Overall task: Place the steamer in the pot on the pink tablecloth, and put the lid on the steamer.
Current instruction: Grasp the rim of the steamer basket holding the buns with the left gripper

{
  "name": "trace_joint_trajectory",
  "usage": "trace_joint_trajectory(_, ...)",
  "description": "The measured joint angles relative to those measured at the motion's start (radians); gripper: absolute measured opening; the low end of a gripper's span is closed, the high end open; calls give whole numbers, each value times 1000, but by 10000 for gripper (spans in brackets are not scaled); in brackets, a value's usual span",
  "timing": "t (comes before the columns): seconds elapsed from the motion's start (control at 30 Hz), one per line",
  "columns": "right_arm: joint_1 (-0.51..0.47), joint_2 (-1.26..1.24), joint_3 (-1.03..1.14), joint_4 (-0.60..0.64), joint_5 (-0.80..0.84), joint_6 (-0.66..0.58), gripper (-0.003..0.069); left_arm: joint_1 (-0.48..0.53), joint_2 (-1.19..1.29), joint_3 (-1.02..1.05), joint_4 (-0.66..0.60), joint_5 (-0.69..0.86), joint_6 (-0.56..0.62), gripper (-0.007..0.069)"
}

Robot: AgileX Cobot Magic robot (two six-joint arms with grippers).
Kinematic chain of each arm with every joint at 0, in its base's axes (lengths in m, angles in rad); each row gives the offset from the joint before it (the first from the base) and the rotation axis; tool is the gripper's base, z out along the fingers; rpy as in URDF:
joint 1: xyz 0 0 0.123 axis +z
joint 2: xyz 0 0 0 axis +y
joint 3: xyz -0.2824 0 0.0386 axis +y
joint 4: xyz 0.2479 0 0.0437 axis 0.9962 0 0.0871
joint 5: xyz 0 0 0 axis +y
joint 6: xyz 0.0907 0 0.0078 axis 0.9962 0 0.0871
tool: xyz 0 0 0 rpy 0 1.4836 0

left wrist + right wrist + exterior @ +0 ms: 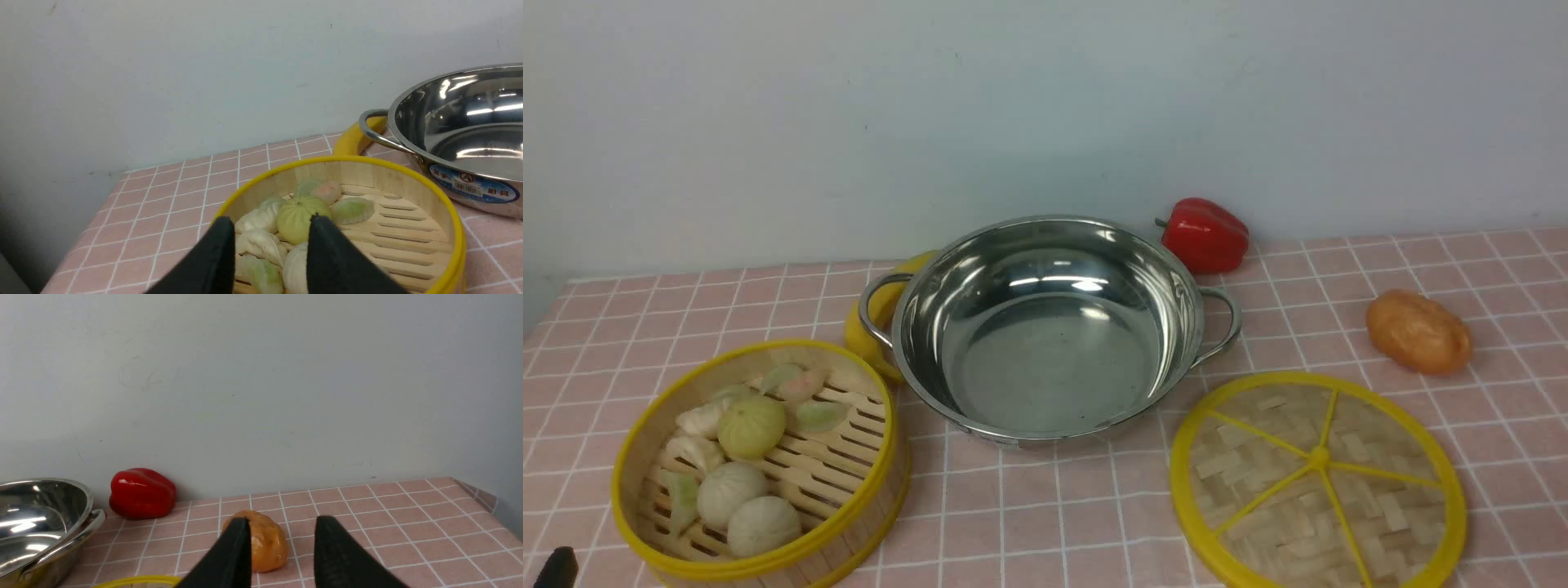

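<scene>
The steamer (837, 469), a yellow-rimmed bamboo basket of pale buns and dumplings, sits at the front left of the pink tablecloth (1045, 523). The empty steel pot (1045, 359) stands in the middle, just behind it. The lid (1319, 482), a woven disc with yellow spokes, lies flat at the front right. My left gripper (271, 223) hangs open in front of the steamer (408, 232), off its left side, holding nothing; in the front view only one of its black fingertips (557, 567) shows. My right gripper (282, 523) is open and empty, near the lid's rim (139, 581).
A red pepper (1205, 235) lies against the wall behind the pot's right handle. An orange-brown potato (1419, 332) sits at the right, beyond the lid. A yellow object (862, 327) is partly hidden behind the pot's left handle. The cloth ends at both side edges.
</scene>
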Motion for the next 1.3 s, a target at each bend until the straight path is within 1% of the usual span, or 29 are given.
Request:
trace_joint_trajectory(0.73, 1, 0, 0, 6, 0, 4, 240, 0, 0, 0, -5, -3, 0, 243)
trace_joint_trajectory(0.77, 1, 0, 0, 25, -8, 22, 240, 0, 0, 0, -19, -6, -3, 243)
trace_joint_trajectory(0.83, 1, 0, 0, 117, -56, 98, 240, 0, 0, 0, -88, -36, -40, 243)
trace_joint_trajectory(0.97, 1, 0, 0, 375, -199, 305, 240, 0, 0, 0, -335, -111, -181, 243)
trace_joint_trajectory(1.0, 1, 0, 0, 386, -199, 313, 240, 0, 0, 0, -335, -111, -181, 243)
trace_joint_trajectory(1.03, 1, 0, 0, 467, -241, 367, 240, 0, 0, 0, -430, -132, -223, 243)
trace_joint_trajectory(1.13, 1, 0, 0, 552, -283, 429, 240, 0, 0, 0, -546, -181, -251, 243)
trace_joint_trajectory(1.3, 1, 0, 0, 590, -302, 454, 240, 0, 0, 1, -590, -273, -264, 243)
